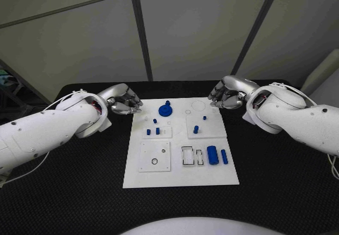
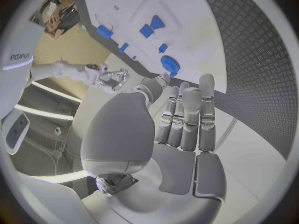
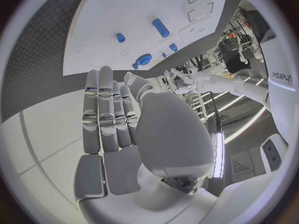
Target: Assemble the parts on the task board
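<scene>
The left hand [image 1: 124, 99] holds nothing: its fingers [image 2: 187, 115] lie straight and close together in the left wrist view, the thumb set apart. The right hand [image 1: 227, 92] matches it — fingers [image 3: 106, 109] extended side by side, nothing between them and the thumb. Both hands hover near the far corners of the task board [image 1: 212, 174], one off each side, touching none of it.

The board lies flat in the middle of the black worktop [image 1: 282, 186]. On it, the parts are spread out: a round blue knob-like piece [image 1: 166, 109] near the far edge, small blue pegs [image 1: 153, 131] on a raised square left of centre, two more pegs [image 1: 196, 129] on the square to their right, and a stout blue cylinder [image 1: 212, 154] beside a slimmer blue pin [image 1: 224, 156] (both lying flat) at the right. A small black ring [image 1: 155, 161] sits on the near-left square.
</scene>
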Motion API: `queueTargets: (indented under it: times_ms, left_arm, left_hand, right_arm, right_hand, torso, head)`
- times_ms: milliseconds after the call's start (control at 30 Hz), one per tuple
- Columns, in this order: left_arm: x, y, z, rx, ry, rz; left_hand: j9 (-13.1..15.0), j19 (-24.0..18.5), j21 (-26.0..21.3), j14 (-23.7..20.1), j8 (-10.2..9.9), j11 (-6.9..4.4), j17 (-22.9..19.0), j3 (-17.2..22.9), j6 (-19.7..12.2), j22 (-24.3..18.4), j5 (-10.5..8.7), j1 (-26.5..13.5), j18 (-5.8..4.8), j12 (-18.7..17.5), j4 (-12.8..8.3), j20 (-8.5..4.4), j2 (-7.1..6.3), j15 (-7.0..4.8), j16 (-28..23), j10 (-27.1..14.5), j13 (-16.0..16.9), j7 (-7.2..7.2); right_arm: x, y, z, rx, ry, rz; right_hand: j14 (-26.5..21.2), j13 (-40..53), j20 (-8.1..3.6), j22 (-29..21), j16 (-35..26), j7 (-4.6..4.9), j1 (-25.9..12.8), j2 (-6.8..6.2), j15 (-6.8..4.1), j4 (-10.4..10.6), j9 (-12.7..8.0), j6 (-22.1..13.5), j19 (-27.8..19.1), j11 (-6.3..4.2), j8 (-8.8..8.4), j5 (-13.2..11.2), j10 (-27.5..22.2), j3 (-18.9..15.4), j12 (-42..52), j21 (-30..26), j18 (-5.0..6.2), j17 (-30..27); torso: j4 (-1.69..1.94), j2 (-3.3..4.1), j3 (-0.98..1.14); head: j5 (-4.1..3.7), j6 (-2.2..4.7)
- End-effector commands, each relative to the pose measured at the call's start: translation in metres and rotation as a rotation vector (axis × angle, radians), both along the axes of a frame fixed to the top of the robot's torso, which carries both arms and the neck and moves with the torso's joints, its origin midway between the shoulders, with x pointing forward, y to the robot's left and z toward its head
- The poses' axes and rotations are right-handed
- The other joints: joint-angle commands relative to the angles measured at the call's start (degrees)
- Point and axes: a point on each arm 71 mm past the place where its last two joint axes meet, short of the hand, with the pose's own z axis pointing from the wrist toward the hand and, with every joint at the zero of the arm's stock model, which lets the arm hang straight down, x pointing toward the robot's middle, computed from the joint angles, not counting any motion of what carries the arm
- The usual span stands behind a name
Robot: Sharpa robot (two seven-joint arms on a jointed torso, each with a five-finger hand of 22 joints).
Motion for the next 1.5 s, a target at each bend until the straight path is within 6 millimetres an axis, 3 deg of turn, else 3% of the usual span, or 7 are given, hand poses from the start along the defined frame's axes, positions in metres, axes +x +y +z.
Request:
queueTargets:
  times_ms: [33,200,367,533,833,967,1500]
  left_arm:
    - [-0.002,0.007,0.014,-0.432,0.014,0.086]
    - [-0.011,0.011,0.017,-0.673,0.066,0.133]
    - [-0.018,0.008,0.016,-0.777,0.108,0.142]
    - [-0.023,0.003,0.015,-0.833,0.138,0.142]
    - [-0.025,0.000,0.014,-0.859,0.153,0.139]
    - [-0.025,-0.001,0.014,-0.861,0.156,0.138]
    - [-0.026,-0.002,0.013,-0.862,0.167,0.135]
  left_hand:
    - [-0.05,-0.35,-0.96,-0.47,0.19,-0.43,-0.55,-0.30,0.61,-0.61,-0.23,-0.71,-0.77,0.92,0.55,-0.22,0.21,-0.41,-0.16,1.60,0.19,-0.18]
    - [-0.11,-0.66,-2.81,-2.45,0.07,-0.57,-4.34,-1.45,0.93,-1.77,-0.26,-1.31,-0.85,1.62,0.91,-0.34,0.03,-0.52,-1.90,2.14,0.23,-0.27]
    - [-0.10,-0.78,-3.76,-3.57,0.08,-0.46,-6.26,-1.86,1.14,-2.39,-0.25,-1.24,-0.89,1.68,0.96,-0.29,0.25,-0.40,-2.81,1.71,0.13,-0.19]
    - [-0.12,-0.82,-4.22,-4.07,0.05,-0.40,-7.06,-2.09,1.16,-2.69,-0.25,-1.18,-0.90,1.70,0.96,-0.24,0.34,-0.34,-3.19,1.44,0.08,-0.13]
    - [-0.12,-0.82,-4.51,-4.36,0.04,-0.36,-7.52,-2.19,1.16,-2.87,-0.24,-1.07,-0.91,1.74,0.92,-0.21,0.44,-0.31,-3.39,1.29,0.05,-0.08]
    - [-0.14,-0.22,-5.96,-7.63,-0.05,-0.19,-11.88,-2.83,1.17,-3.87,-0.22,-0.60,-0.90,2.33,0.79,-0.05,0.91,-0.19,-10.18,0.85,0.00,0.03]
    - [-0.15,0.00,-6.31,-7.17,-0.08,-0.20,-12.46,-3.02,1.15,-4.09,-0.20,-0.45,-0.89,2.50,0.72,-0.08,0.99,-0.21,-11.06,0.68,-0.02,0.10]
  right_arm:
    - [-0.001,0.001,-0.005,-0.184,-0.039,-0.011]
    - [-0.003,0.005,-0.013,-0.226,-0.047,-0.005]
    - [-0.005,0.011,-0.021,-0.244,-0.037,0.008]
    - [-0.009,0.021,-0.031,-0.259,-0.018,0.033]
    - [-0.009,0.033,-0.036,-0.258,-0.017,0.060]
    - [-0.008,0.036,-0.038,-0.260,-0.012,0.067]
    - [-0.005,0.037,-0.046,-0.312,0.034,0.062]
  right_hand:
    - [2.81,0.01,-1.01,1.65,2.97,-0.03,-0.46,-0.64,-0.16,0.07,-0.13,0.26,1.33,-0.27,-0.55,-0.31,0.30,-0.62,-0.88,2.60,0.73,2.47]
    - [2.66,0.02,-1.77,6.99,16.52,-0.07,-0.83,-1.04,-0.40,0.55,-0.20,-0.07,2.10,-0.40,-1.07,-0.25,-0.59,-0.31,-1.28,10.31,0.47,11.27]
    - [2.98,-0.11,-1.78,12.19,38.37,-0.21,-1.17,-1.80,-0.37,1.19,-0.18,-0.66,1.55,-0.17,-1.08,-0.22,-1.63,0.75,-1.23,17.47,0.54,30.49]
    - [2.47,-0.15,-1.35,16.31,48.74,-0.12,-1.17,-2.07,-0.24,1.51,-0.14,-0.76,-0.96,-0.06,-1.03,-0.16,-1.89,1.81,-1.10,22.61,0.53,41.73]
    - [2.28,-0.15,-1.27,17.75,50.72,0.00,-0.78,-1.87,-0.27,1.36,-0.14,-0.79,-1.96,0.03,-1.03,-0.04,-1.81,2.51,-1.06,24.31,0.60,43.95]
    - [2.31,-0.15,-1.27,19.44,51.77,0.05,-0.41,-1.72,-0.29,1.13,-0.15,-0.81,-1.96,0.01,-1.03,0.11,-1.61,3.10,-1.03,25.93,0.46,45.13]
    - [2.54,-0.15,-1.34,24.94,55.10,0.09,-0.09,-1.46,-0.40,0.49,-0.05,0.08,-1.84,-0.15,-0.87,0.08,-0.61,5.18,-0.96,31.25,-0.06,48.76]
  torso:
    - [0.02,0.02,-0.05]
    - [-0.01,0.04,-0.08]
    - [0.04,0.04,-0.06]
    - [-0.07,0.10,-0.03]
    - [0.03,0.14,-0.04]
    - [0.04,0.14,-0.07]
    - [-0.05,0.10,-0.05]
  head:
    - [-1.07,0.36]
    - [-1.59,0.65]
    - [-1.79,0.66]
    - [-1.69,0.69]
    - [-1.84,0.72]
    - [-1.77,0.64]
    - [-1.66,0.20]
